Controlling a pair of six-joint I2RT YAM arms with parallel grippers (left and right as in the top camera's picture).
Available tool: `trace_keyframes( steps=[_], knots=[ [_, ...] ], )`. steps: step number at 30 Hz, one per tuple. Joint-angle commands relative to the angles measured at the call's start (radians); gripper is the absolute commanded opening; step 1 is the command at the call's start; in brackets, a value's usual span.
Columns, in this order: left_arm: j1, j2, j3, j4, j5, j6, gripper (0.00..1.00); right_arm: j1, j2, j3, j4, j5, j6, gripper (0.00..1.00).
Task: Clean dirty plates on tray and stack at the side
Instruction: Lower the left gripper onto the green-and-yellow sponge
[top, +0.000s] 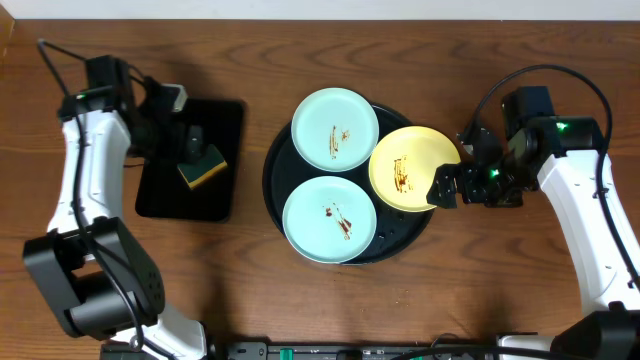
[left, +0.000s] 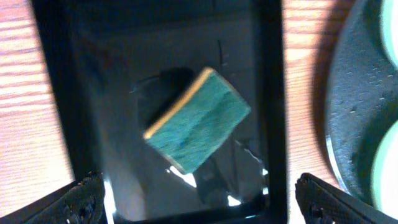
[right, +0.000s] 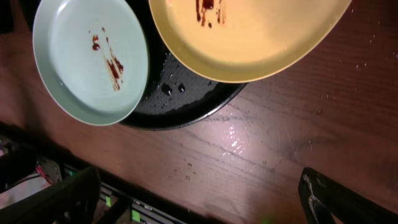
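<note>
All three of your plates lie on the round tray (top: 398, 232), which sits about midway between the left and right edges of the tabletop (top: 250, 290). The far mint plate (top: 335, 128) lies on the side toward the far edge and hangs over the rim there. The near mint plate (top: 329, 219) lies toward the near edge and overhangs the rim there. The yellow plate (top: 414, 169) lies on the side toward the right edge, with a good part of it past the rim and over bare wood. Each plate shows brown smears near its middle. The three sit close together, but you cannot tell whether their rims touch or overlap. Water droplets (right: 171, 88) bead on the tray's black surface between the near mint plate and the yellow one.

Your right fingers (top: 446, 187) hang just beside the yellow plate's right-hand rim. They are spread wide with nothing between them, and the right wrist view shows them clear of the plate.

Toward the left edge lies a rectangular tray (top: 160, 195), well apart from the round one. A sponge (top: 202, 167), green face up with a yellow layer beneath, rests askew in it. Your left fingers (top: 190, 135) hover over that sponge, spread wide. In the left wrist view the sponge lies free on the tray, not pinched.
</note>
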Motion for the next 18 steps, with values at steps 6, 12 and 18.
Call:
trace_keyframes(
  steps=[6,12,18],
  knots=[
    [0.033,0.023,0.018,-0.002,0.126,0.315,0.97,0.003,-0.014,0.019,-0.024,-0.015,-0.02,0.99],
    [0.015,0.023,0.018,-0.002,0.155,0.467,0.96,0.003,-0.014,0.019,-0.029,-0.015,-0.019,0.99],
    [0.016,0.078,0.018,0.012,0.13,0.498,0.95,0.003,-0.014,0.019,-0.032,-0.015,-0.019,0.99]
  ],
)
